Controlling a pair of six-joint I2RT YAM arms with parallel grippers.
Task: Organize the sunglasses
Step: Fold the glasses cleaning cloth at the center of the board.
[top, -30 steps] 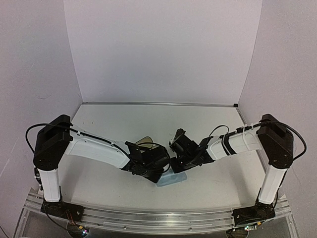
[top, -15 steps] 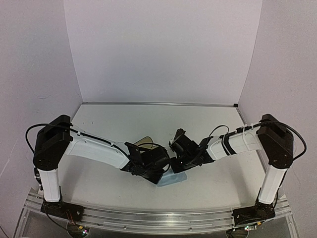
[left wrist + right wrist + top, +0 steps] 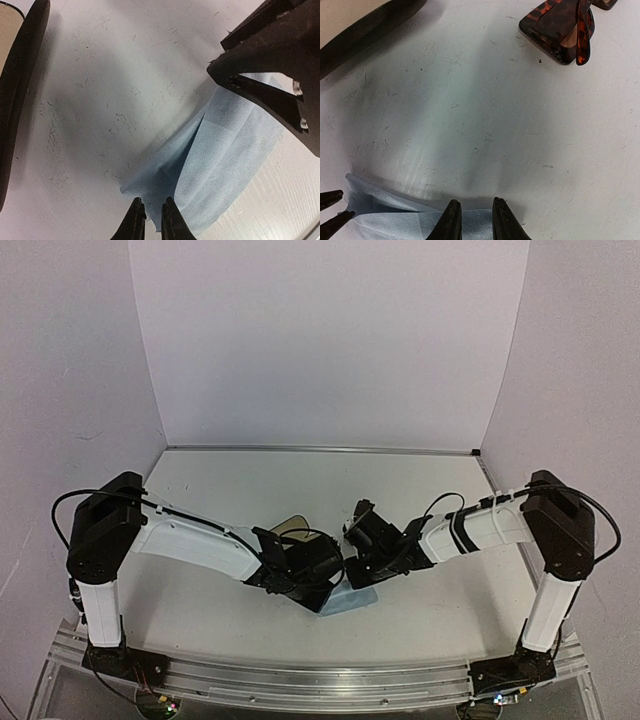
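On the white table [image 3: 420, 490] the open black glasses case [image 3: 291, 526] lies near the folded light blue cloth [image 3: 225, 160]. The sunglasses [image 3: 562, 32] lie folded on bare tabletop beyond the cloth — apart from both, touched by neither claw. The left gripper [image 3: 151, 222] and right gripper [image 3: 474, 220] each stand part open at an edge of the cloth.

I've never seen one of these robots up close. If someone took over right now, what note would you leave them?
Left tool: part open at an edge of the blue cloth.
Right tool: likewise, at another edge.
Sunglasses: folded, lying on the table, not held.
Case: open, a little apart from the cloth.
Done: nothing stowed yet.
Left: finish with the cloth, then probably put the sunglasses in the case.
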